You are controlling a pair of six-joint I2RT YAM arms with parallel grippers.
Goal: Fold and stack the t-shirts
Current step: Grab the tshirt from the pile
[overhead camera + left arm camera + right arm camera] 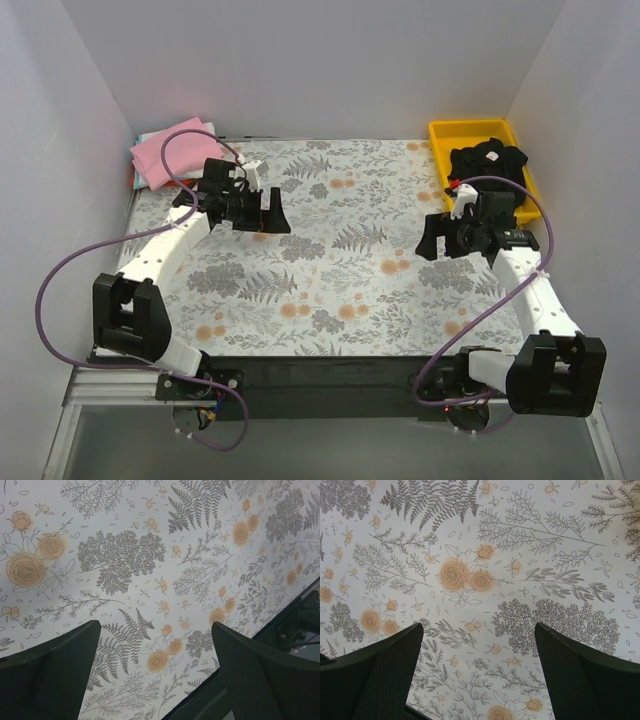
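From above, the pink t-shirt (172,150) lies at the far-left corner; the black t-shirt (487,163) sits in the yellow tray (440,133), far right; at my left wrist, my left gripper (156,630) spreads wide over the floral cloth (150,540), empty; at my right wrist, my right gripper (479,630) does likewise.

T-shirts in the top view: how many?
4: pink shirt tops the far-left pile, pale blue edge and orange-red edge beneath; black shirt in the yellow tray, far right. More may be hidden.

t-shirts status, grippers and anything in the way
Both open, empty: left gripper, right gripper. pink t-shirt tops the pile, far left corner; black t-shirt crumpled in yellow tray, far right. No obstruction seen.
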